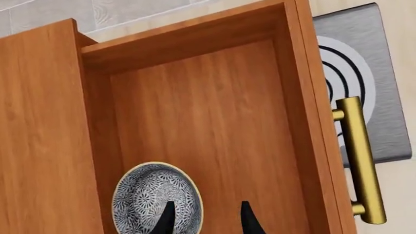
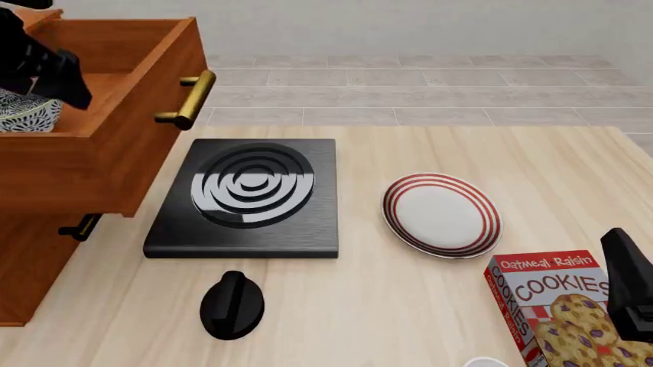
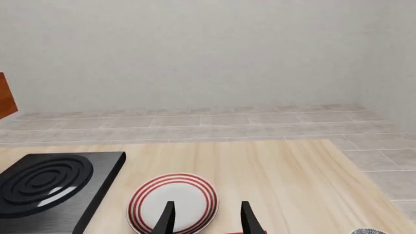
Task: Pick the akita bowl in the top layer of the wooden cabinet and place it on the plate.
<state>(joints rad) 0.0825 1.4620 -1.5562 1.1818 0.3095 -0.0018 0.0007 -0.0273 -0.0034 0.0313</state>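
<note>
Here your left gripper [image 1: 206,219] hangs over the pulled-out top drawer [image 1: 208,122] of the cabinet [image 2: 61,229], its two dark pointed fingers spread apart and holding nothing. One fingertip [image 1: 167,217] overlaps the inside of the bowl [image 1: 156,197] in the left wrist view; whether it touches, you cannot tell. The bowl is small, round and deep, white with a dense dark speckled pattern and a pale rim, and it sits on the drawer's smooth reddish-brown wood floor, near a side wall. A brass bar handle [image 1: 359,161] runs along the drawer's front.

The front view shows only a sliver of the bowl [image 2: 26,115] behind the drawer wall, with the left arm dark above it, but it gives you the whole worktop [image 2: 408,306] of pale wood grain: a black square stove [image 2: 248,197] with grey rings just right of the drawer, a black knob [image 2: 232,304] nearer you, a red cookie box [image 2: 556,306] at the near right, and the plate [image 2: 442,214], round and white with red rings, lying flat between stove and box.

Your right gripper [image 3: 206,219] is spread too, empty, well above the worktop; its wrist view looks down on the plate [image 3: 172,202] and the stove's edge [image 3: 52,187], with a grey wall and tiled floor beyond.
</note>
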